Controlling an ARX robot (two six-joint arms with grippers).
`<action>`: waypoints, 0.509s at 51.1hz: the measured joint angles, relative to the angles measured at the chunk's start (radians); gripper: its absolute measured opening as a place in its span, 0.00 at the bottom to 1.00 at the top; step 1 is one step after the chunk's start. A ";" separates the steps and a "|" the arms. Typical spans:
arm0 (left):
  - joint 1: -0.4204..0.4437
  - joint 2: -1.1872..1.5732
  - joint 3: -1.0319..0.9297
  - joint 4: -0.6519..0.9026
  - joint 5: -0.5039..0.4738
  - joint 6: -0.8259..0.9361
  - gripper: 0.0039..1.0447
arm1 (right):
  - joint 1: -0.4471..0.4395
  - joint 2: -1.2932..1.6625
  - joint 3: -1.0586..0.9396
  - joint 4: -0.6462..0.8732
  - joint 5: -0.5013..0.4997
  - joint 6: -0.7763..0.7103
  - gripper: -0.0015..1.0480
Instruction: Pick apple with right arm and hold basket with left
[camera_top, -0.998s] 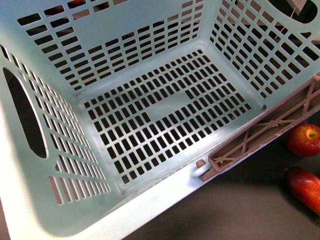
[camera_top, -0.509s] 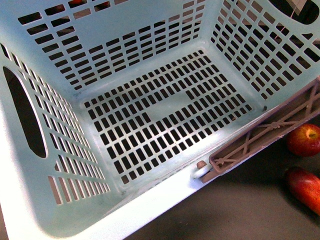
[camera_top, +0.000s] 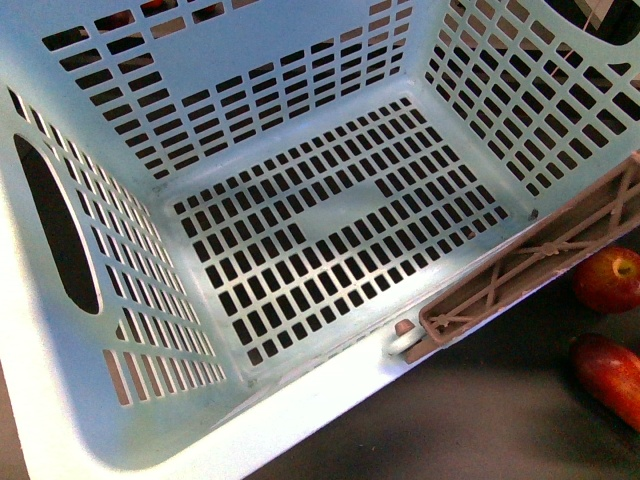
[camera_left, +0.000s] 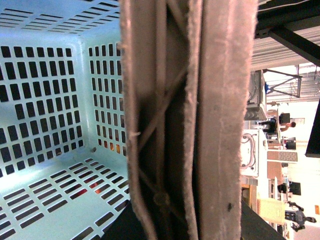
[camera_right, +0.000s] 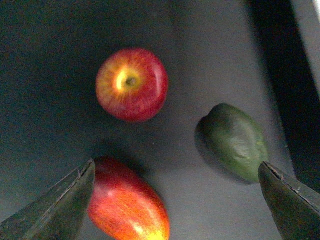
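The right gripper (camera_right: 176, 164) is spread wide above the apple (camera_right: 131, 84) for descent; the basket (camera_top: 330, 385) handle (camera_left: 225, 100) hides the left gripper, whose state cannot be told.

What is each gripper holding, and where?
Right gripper: open near the round red apple, holding nothing. Left gripper: unseen; the brown ribbed handle of the mint-green slotted basket fills its camera, hold unclear.

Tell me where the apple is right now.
In the front view the apple sits on the dark surface at the far right, just outside the basket by its brown handle, with the elongated red fruit beside it.
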 joint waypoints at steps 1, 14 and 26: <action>0.000 0.000 0.000 0.000 0.000 0.000 0.16 | 0.008 0.033 0.019 0.000 0.004 -0.006 0.92; 0.000 0.000 0.000 0.000 0.000 0.000 0.16 | 0.109 0.241 0.203 -0.062 0.053 -0.011 0.92; 0.000 0.000 0.000 0.000 -0.001 0.000 0.16 | 0.174 0.357 0.377 -0.124 0.107 0.002 0.92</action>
